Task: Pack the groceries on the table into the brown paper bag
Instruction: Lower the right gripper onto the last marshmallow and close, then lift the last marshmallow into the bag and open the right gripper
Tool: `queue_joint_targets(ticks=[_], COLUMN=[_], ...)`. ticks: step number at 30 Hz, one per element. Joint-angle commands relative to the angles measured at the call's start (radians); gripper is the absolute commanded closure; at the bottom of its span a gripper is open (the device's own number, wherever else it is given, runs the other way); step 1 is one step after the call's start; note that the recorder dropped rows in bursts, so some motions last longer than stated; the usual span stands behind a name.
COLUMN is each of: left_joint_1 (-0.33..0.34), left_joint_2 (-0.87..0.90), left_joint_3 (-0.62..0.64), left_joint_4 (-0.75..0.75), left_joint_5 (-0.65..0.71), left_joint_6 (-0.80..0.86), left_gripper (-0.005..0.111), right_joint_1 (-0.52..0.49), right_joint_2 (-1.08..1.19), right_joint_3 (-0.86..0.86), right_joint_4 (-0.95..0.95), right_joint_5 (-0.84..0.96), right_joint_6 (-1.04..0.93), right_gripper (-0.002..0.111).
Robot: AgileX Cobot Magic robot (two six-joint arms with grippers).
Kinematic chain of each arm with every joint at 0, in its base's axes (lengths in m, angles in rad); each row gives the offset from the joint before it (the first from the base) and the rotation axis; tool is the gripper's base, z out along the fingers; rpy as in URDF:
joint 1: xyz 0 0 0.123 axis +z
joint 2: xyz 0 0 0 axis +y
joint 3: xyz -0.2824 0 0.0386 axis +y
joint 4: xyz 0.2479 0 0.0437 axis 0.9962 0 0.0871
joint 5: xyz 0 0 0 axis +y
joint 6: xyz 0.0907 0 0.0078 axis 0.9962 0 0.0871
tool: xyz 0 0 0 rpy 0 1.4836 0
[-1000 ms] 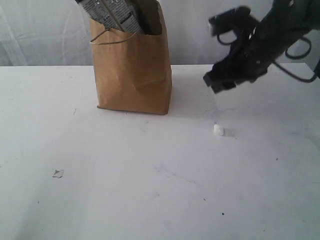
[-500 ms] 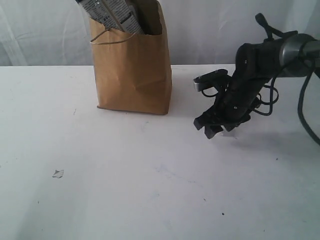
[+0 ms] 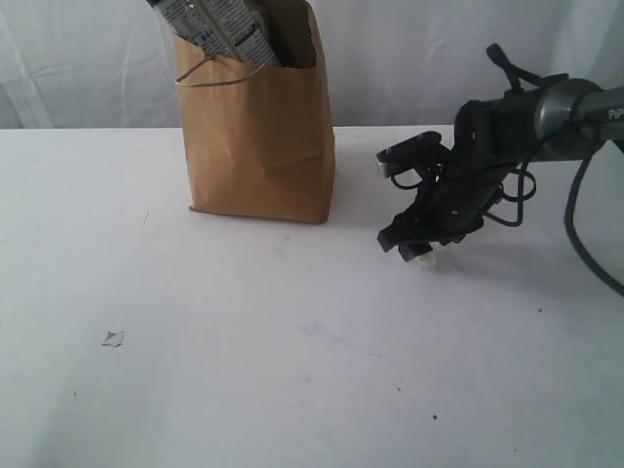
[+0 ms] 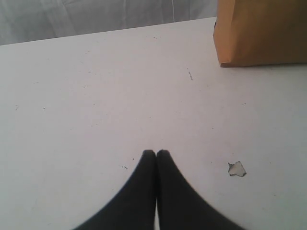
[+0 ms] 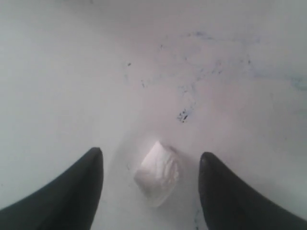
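Where the table comes closest, on its left side, a tiny torn scrap lies flat on the white top. The left gripper hangs well above the table near that scrap. Its two black fingers are pressed tight together, with nothing between them.

A bit further back, on the right side, the right gripper is down at the table. Its fingers stand partly apart, one on each side of a small white lump. There is a gap on both sides, so they do not touch it. The lump sits on the table, with a few dark specks just past it.

Further back stands the brown paper bag, upright and well apart from the right gripper. A long packet sticks out of its open top, leaning over. Behind it all hangs a pale cloth.
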Motion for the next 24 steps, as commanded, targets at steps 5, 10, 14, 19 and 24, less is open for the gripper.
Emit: queue_joint_targets(ticks=[5, 10, 14, 19, 24], left_joint_1=[0.0, 0.0, 0.0, 0.0, 0.0], left_joint_2=[-0.006, -0.006, -0.006, -0.006, -0.006], left_joint_3=[0.007, 0.007, 0.007, 0.007, 0.007], left_joint_4=[0.016, 0.016, 0.016, 0.016, 0.016], left_joint_5=[-0.001, -0.001, -0.001, -0.001, -0.001], left_joint_6=[0.002, 0.002, 0.002, 0.002, 0.002], left_gripper=[0.107, 0.107, 0.107, 0.107, 0.107], right_joint_1=[-0.007, -0.007, -0.007, -0.004, -0.004], right_joint_2=[0.011, 0.011, -0.036, -0.238, -0.382], right_joint_3=[0.006, 0.006, -0.01, -0.062, -0.093], right_joint_4=[-0.015, -0.015, 0.002, 0.301, 1.107], right_joint_5=[0.022, 0.026, 0.103, 0.34, 0.265], right_joint_6=[0.008, 0.008, 0.083, 0.07, -0.535], right_gripper=[0.068, 0.096, 0.108, 0.108, 0.108])
